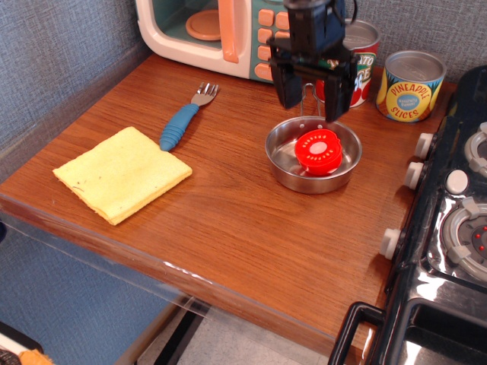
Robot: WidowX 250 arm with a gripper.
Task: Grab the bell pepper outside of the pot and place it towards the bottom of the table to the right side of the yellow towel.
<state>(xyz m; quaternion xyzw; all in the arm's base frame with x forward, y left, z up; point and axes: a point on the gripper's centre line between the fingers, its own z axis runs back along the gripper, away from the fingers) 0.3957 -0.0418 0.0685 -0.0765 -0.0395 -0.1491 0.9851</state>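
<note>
Bell pepper [319, 150], flat red plastic disc

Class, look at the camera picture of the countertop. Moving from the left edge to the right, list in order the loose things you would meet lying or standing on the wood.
yellow towel → blue-handled fork → pot holding the bell pepper → tomato sauce can → pineapple slices can

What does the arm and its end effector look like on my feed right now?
The end effector is black throughout: a blocky body carrying two flat, straight, rectangular fingers on a crossbar. A thin dark cable loops beside the wrist housing above. Small pale screws or fittings show on the crossbar. No printed markings are legible.
</note>
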